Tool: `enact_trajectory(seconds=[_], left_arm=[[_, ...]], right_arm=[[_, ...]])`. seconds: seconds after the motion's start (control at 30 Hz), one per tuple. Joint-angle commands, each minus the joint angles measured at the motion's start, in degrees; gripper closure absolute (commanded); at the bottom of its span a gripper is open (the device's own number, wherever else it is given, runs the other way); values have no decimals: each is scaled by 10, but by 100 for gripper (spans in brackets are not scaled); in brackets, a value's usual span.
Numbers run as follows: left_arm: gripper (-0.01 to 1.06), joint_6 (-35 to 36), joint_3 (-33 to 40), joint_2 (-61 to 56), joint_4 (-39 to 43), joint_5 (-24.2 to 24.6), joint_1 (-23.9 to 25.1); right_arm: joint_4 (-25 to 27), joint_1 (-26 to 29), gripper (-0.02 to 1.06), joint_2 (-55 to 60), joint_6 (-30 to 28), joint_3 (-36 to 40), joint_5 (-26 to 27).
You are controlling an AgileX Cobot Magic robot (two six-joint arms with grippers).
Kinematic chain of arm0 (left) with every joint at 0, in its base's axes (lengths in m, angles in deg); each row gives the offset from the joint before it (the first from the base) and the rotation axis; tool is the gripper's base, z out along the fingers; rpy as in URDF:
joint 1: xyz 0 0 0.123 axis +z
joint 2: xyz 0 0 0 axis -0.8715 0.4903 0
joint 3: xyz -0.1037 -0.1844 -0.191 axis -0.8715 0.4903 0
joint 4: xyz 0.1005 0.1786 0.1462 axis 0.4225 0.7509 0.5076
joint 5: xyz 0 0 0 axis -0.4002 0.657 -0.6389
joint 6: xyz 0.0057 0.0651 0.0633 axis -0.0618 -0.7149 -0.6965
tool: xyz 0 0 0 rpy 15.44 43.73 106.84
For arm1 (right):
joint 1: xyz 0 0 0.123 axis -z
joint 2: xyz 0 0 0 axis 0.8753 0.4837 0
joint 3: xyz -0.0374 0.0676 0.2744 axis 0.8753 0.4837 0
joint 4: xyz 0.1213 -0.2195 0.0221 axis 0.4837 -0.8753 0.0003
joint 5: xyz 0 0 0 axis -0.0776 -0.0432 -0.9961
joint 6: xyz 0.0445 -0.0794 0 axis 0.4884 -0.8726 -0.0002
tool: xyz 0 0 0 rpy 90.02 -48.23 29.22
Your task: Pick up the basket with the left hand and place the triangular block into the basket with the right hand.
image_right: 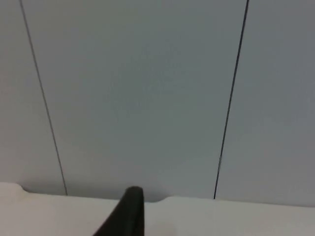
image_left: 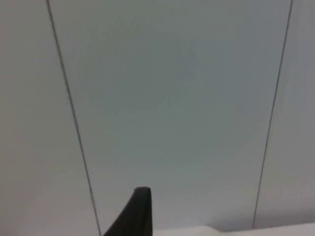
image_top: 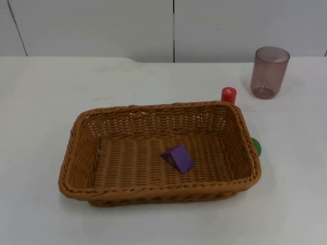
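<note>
A brown woven basket (image_top: 153, 193) stands on the white table near the middle of the top view. A purple triangular block (image_top: 178, 158) lies on the basket's floor, a little right of its centre. Neither gripper is touching the basket. My left gripper (image_left: 140, 209) is raised and faces the grey partition wall, away from the basket. My right gripper (image_right: 130, 209) is also raised and faces the wall just above the table's far edge. Both arms are moving.
A translucent brownish cup (image_top: 269, 71) stands at the back right. A red cylinder (image_top: 228, 95) stands just behind the basket's far right corner. A green block (image_top: 256, 146) sits against the basket's right side, partly hidden by the rim.
</note>
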Motion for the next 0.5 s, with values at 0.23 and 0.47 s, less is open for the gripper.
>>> enact_trajectory(seconds=[0.23,0.47], left_arm=[[0,-1,14,-154,30,56,-1],[0,-8,14,-278,30,69,5]], right_arm=[[-27,3,0,-196,5,29,-60],[-29,3,0,-299,11,29,-80]])
